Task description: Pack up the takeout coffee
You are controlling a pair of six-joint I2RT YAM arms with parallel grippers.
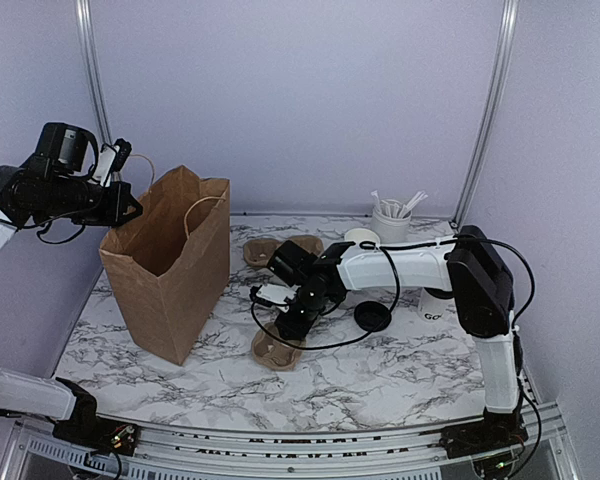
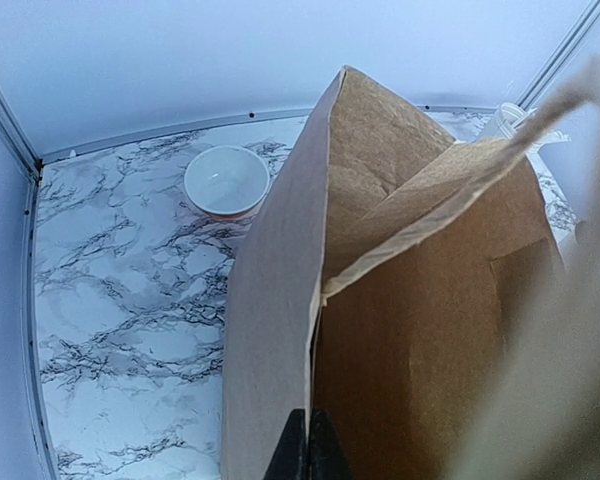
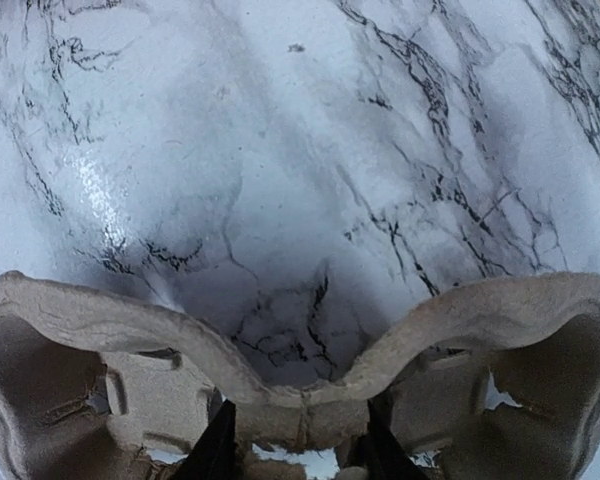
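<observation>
The takeout coffee cup stands upright near the tabletop's right edge, partly hidden by the right arm, its lid flat beside it. The right gripper is narrowing around the pulp carrier's centre ridge; a lift seems next. The left gripper is pinched on the bag rim.

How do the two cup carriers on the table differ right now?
The near cup carrier lies under the right gripper, whose fingers straddle its middle ridge in the right wrist view; the far cup carrier lies untouched with no gripper at it. The near one sits toward the front of the table, right of the paper bag's base; the far one sits nearer the back wall. Both are brown moulded pulp and empty.
</observation>
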